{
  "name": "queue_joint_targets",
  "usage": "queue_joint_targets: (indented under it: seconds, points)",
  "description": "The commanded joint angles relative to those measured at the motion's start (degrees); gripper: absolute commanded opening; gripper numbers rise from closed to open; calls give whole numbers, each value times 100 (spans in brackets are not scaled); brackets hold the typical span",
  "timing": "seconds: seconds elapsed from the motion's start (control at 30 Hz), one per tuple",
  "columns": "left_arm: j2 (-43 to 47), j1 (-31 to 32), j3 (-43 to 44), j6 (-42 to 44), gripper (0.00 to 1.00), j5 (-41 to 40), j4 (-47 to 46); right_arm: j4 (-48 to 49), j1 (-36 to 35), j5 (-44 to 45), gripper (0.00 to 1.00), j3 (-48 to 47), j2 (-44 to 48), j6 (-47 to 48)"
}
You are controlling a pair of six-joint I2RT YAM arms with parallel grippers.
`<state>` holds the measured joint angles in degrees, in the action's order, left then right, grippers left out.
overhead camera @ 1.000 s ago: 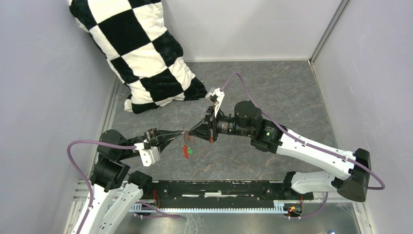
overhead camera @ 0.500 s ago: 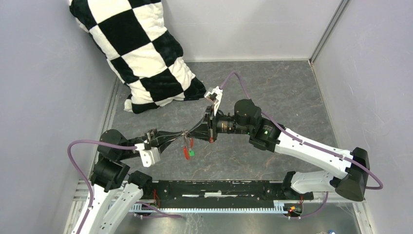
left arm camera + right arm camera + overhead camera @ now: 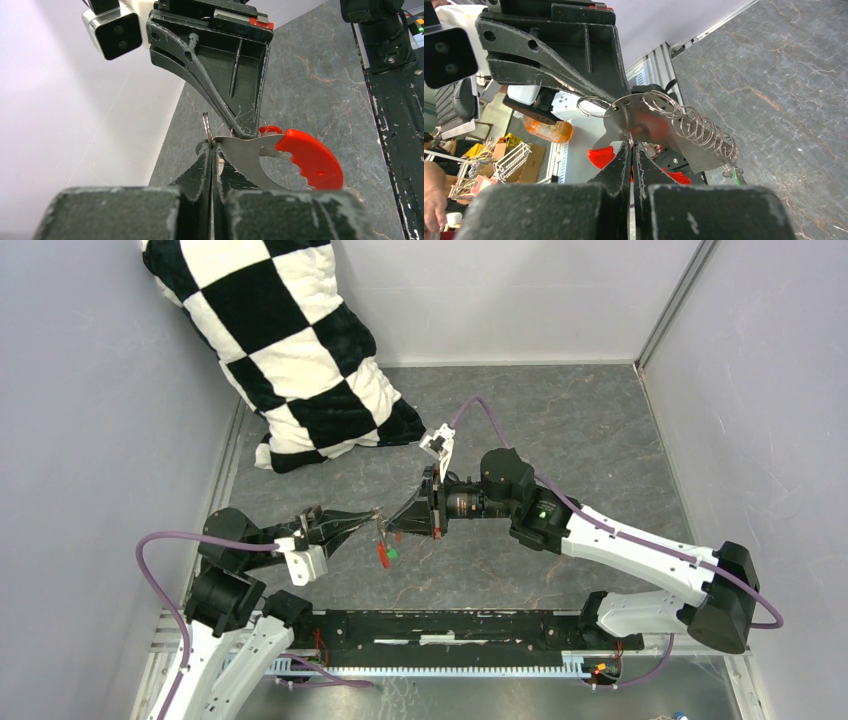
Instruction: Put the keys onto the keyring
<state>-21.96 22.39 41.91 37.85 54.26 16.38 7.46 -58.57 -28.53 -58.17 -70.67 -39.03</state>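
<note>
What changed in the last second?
Right arm slid slightly nearer the bases. Nothing taken or released: left fingers and right fingers stay shut at the keyring, red-handled metal tool hanging as before. Pillow unmoved.

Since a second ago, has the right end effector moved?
Yes. The right end effector has shifted slightly toward the base rail, away from the checkered pillow.

Keyring above the worktop. Left fingers meet its left side, right fingers its right; pillow lies behind it.
</note>
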Motion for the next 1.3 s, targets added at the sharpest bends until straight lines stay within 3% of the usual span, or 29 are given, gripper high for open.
queue_joint_targets:
  seconds: [0.0,0.5,1.27]
  points:
    - [58,28,73,169,2,96,-144,567,33,-334,0,19,141,-122]
    - [-36,26,186,-14,2,205,-19,1094,166,-667,0,35,151,-270]
    - [59,27,205,168,2,201,112,737,179,-631,0,-130,-60,-198]
